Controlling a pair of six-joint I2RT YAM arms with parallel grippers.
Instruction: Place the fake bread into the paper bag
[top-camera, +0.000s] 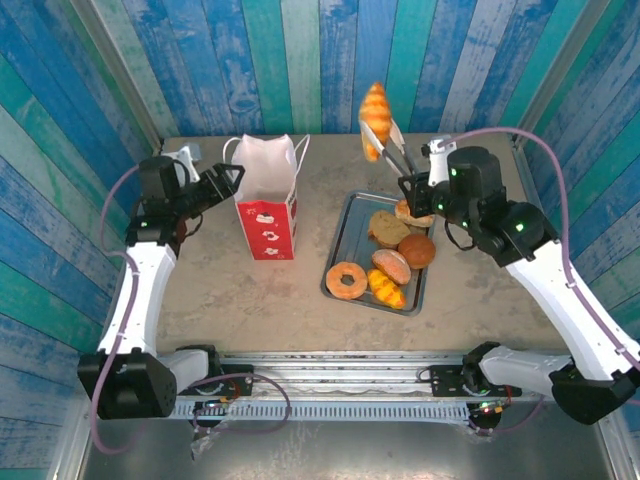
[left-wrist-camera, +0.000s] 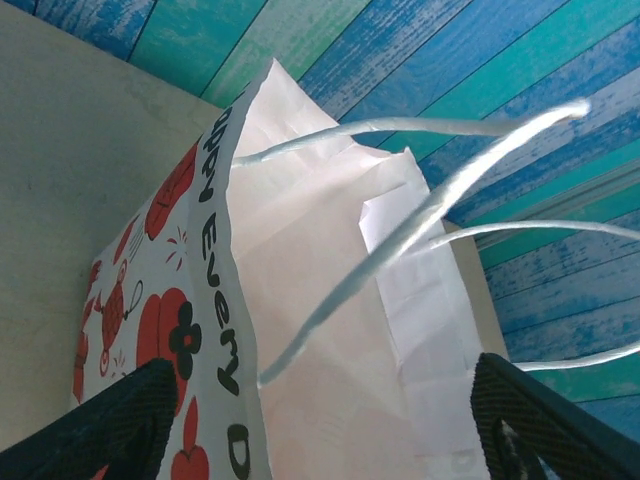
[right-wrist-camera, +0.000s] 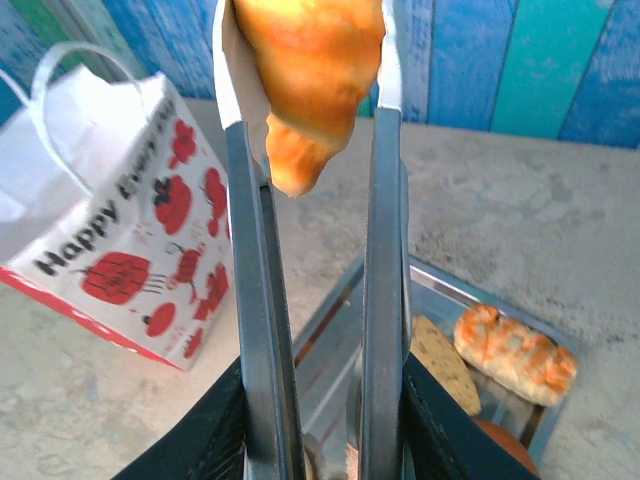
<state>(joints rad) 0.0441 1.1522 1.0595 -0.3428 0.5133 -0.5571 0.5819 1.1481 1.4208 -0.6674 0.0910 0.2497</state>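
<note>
My right end effector (right-wrist-camera: 325, 420) is clamped on the tongs (right-wrist-camera: 250, 300), squeezing them so their tips pinch the croissant (top-camera: 376, 112), held high over the far end of the tray (top-camera: 345, 225), I judge so it can clear the rim of the bag (top-camera: 268, 205), which stands upright on the bench (top-camera: 220, 300) well to the left. My left end effector (left-wrist-camera: 330, 430) straddles the bag's mouth, fingers apart, probably to steady it. The other bread (top-camera: 390, 262) lies on the tray

Metal tongs (right-wrist-camera: 248, 300) in the air near grey metal tray (top-camera: 355, 232), beige tabletop (top-camera: 220, 300), blue plank walls (top-camera: 300, 60)
</note>
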